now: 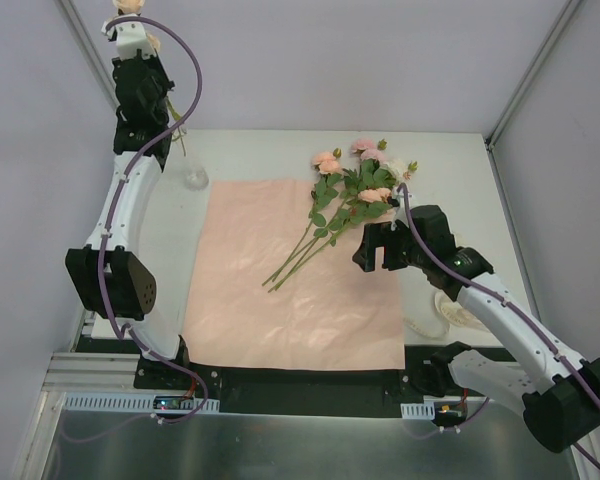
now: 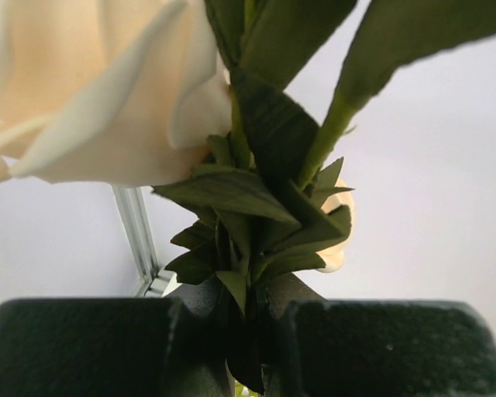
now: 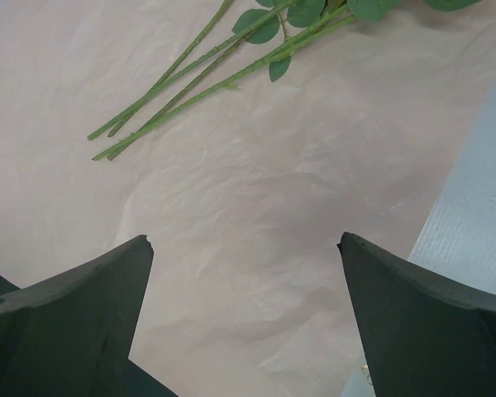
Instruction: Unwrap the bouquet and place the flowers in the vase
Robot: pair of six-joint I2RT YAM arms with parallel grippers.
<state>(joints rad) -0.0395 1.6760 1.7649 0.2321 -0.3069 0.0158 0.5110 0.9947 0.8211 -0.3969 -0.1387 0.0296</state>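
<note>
Flowers (image 1: 352,188) lie just beyond the wide-apart right pincer (image 3: 244,240); left pincer (image 2: 248,331) clamps cream roses (image 2: 107,99).

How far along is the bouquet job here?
Done: the paper lies flat, unwrapped. In hand: the left gripper is shut on cream roses, held high near the vase. Left: the other flowers lie on the paper, none visibly in the vase; the right gripper hangs open above the paper, empty.

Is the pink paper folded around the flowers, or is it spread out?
Spread out: the pink paper lies flat on the table, the flowers loose on top.
</note>
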